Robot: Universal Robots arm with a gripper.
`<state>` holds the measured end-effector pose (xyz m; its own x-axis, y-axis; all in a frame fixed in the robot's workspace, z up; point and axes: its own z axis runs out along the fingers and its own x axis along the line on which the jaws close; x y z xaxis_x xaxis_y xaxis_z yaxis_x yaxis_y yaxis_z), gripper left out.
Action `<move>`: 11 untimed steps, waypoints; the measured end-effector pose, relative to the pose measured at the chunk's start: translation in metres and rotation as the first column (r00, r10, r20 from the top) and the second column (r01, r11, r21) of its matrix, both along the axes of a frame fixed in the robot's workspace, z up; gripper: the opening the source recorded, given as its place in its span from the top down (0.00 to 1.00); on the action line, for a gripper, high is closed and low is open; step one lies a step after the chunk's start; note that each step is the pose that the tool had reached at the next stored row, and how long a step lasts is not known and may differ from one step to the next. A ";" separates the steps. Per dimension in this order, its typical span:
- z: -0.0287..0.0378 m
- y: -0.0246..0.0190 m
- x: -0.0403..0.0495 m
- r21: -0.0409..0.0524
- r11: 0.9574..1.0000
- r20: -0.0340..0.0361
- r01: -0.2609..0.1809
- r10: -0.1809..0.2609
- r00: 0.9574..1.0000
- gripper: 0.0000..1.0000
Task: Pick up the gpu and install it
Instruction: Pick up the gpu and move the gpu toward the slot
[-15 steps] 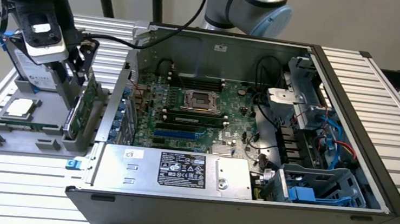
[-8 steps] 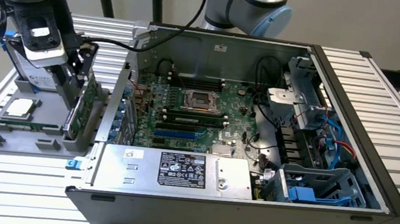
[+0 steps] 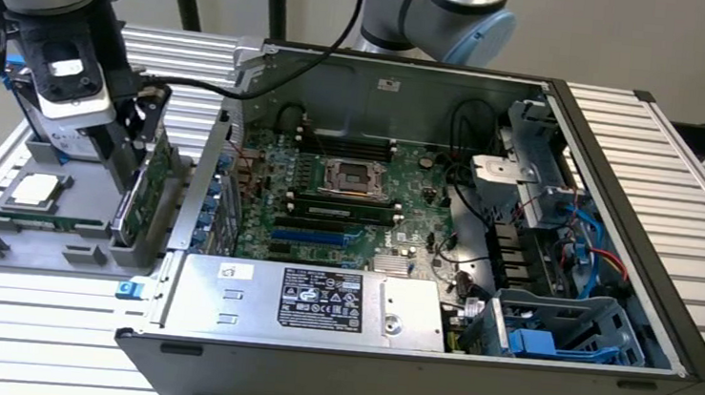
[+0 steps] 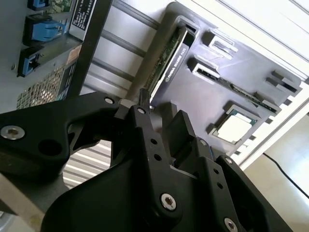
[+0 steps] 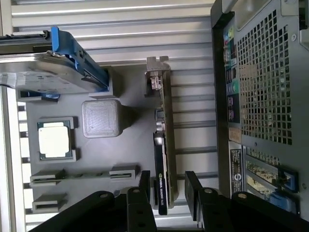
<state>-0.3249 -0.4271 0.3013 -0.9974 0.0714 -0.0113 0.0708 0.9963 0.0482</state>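
The graphics card [image 5: 164, 125] stands on its long edge in a slot of a gray holder tray [image 5: 135, 145]. In the exterior view that is left of centre, just beside the outer wall of the open computer case [image 3: 439, 378]. The gripper [image 5: 167, 175] is directly over the middle part of the card. Its black fingers [image 5: 145, 186] are spread, one on each side of the board, and a gap shows on both sides, so nothing is pinched. On the same tray, away from the card, lie a square processor chip [image 5: 55, 140], a narrow memory stick [image 5: 82, 176] and a silver hard drive [image 5: 43, 67] in a blue frame. Tray and case rest on a ribbed metal table [image 3: 47, 324].
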 end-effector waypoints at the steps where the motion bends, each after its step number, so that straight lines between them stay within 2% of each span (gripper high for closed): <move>1: -0.0007 -0.0007 0.0000 0.000 1.000 0.000 0.000 0.000 1.000 0.00; 4: -0.0027 -0.0021 -0.0002 0.000 1.000 -0.001 0.000 0.000 1.000 0.00; 11: -0.0085 -0.0024 -0.0014 0.000 1.000 -0.005 0.000 0.000 1.000 0.00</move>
